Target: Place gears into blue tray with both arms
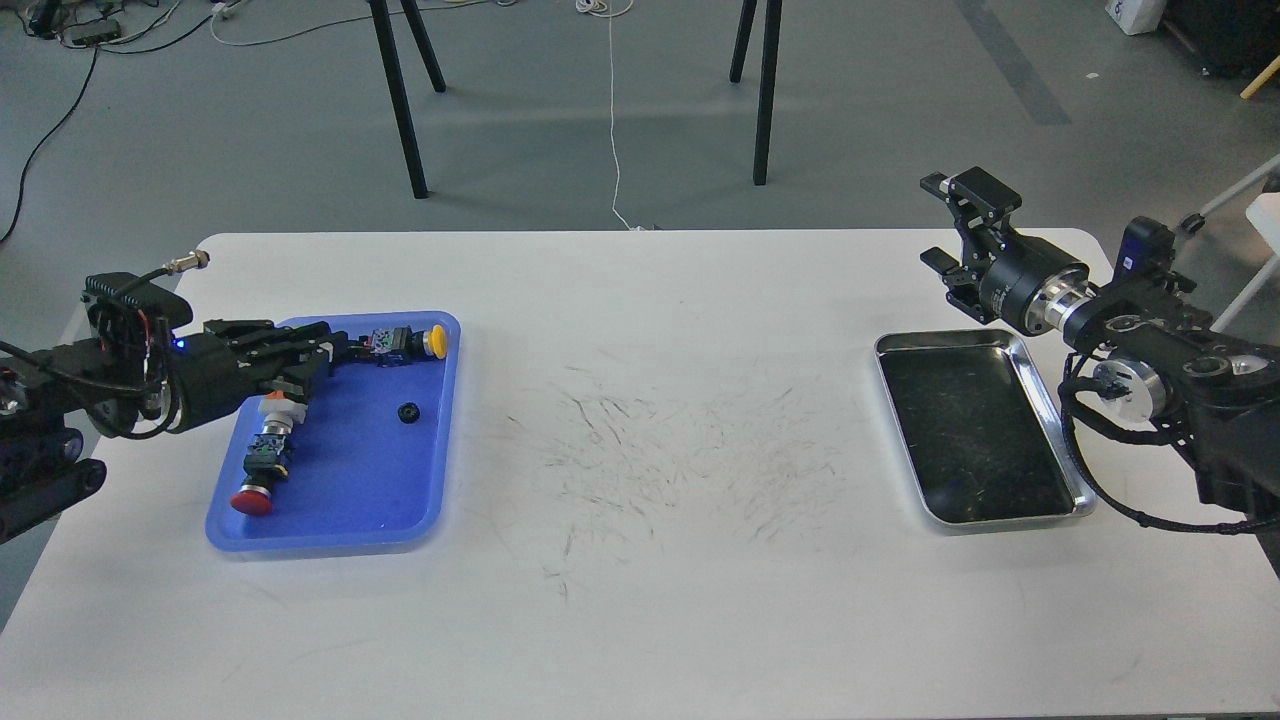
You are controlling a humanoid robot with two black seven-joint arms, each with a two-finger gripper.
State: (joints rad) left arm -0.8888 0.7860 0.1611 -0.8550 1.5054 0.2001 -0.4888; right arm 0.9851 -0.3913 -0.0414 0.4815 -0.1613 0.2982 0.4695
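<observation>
Our left claw (318,352) hangs low over the flat bright blue plastic tray (425,500); we cannot tell if it is clenched. One small black toothed gear (408,412) lies inside. Our right claw (938,225) is spread wide beyond the shiny silver metal tray (1040,398) on the white desk (640,600).

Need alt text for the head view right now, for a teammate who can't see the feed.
One black gear lies in the blue tray at the white table's left, beside red-capped and yellow-capped push buttons, with the left gripper low over the tray's far end. At right, the silver tray looks empty and the right gripper is open, raised beyond it.
</observation>
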